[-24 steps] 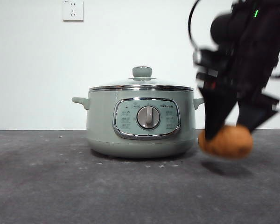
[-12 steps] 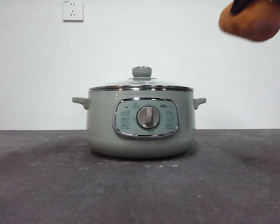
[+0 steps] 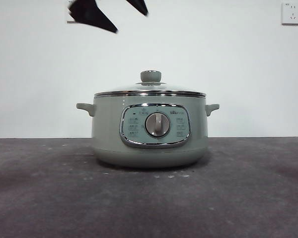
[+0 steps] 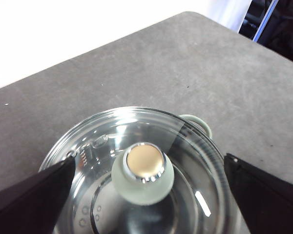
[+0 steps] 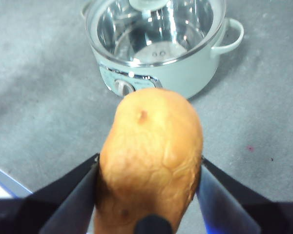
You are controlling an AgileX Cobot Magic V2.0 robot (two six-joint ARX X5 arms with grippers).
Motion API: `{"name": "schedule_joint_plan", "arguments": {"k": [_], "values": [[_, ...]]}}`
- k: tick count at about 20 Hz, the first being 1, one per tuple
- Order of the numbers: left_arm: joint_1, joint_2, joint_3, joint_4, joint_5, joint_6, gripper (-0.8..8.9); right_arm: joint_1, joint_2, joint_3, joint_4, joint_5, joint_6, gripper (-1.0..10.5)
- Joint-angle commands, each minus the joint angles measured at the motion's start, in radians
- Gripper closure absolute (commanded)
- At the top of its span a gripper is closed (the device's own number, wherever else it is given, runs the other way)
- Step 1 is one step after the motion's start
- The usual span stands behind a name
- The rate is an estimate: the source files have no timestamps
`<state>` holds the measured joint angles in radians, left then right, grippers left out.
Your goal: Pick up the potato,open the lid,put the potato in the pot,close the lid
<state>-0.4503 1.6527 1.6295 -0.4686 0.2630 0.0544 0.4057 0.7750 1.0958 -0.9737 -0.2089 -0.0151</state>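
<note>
One potato, pinched between the right gripper's two black jaws, held in the air with the table far below it. Its lower end runs out of the right wrist view, and the front view doesn't catch it at all. Below and beyond it sits the one pot, sage green, dial facing the front camera, standing on the dark table. The single glass lid is seated on the pot's rim, knob up top. Through the glass the inside looks like bare metal, though glare blurs much of it. Two side handles show in the front view; the left wrist view catches only one. The left gripper hangs above the lid, jaws spread wide to either side of the knob, touching nothing. In the front view only two black tips poke in at the top edge, left of the knob. One wall socket at the top right.
</note>
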Motion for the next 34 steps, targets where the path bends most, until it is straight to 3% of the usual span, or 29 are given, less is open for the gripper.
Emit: {"name": "schedule_joint_plan", "arguments": {"k": [1,9,17,18,20,22,24,30,34], "values": [[-0.011,0.081,0.033,0.024,-0.007,0.033,2.12,0.001,-0.024,0.002,0.0,0.0,0.029,9.6],[-0.024,0.245,0.035,0.105,-0.025,0.033,2.12,0.001,-0.04,0.002,-0.014,0.004,0.041,9.6],[-0.036,0.297,0.035,0.111,-0.029,0.031,2.22,0.001,-0.04,0.002,-0.024,0.054,0.039,9.6],[-0.04,0.297,0.035,0.111,-0.029,0.029,2.51,0.001,-0.04,0.002,-0.023,0.054,0.039,9.6],[-0.042,0.297,0.035,0.106,-0.028,0.024,4.33,0.001,-0.04,0.002,-0.022,0.065,0.038,9.6],[-0.042,0.297,0.035,0.087,-0.028,0.024,5.43,0.001,-0.04,0.002,-0.023,0.08,0.038,9.6],[-0.043,0.296,0.035,0.069,-0.027,0.024,5.52,0.001,-0.039,0.002,-0.023,0.08,0.037,9.6],[-0.042,0.296,0.035,0.029,-0.026,0.024,8.17,0.001,-0.038,0.002,-0.022,0.087,0.036,9.6],[-0.042,0.292,0.035,0.03,-0.024,0.024,8.22,0.001,-0.032,0.002,-0.023,0.087,0.036,9.6]]}}
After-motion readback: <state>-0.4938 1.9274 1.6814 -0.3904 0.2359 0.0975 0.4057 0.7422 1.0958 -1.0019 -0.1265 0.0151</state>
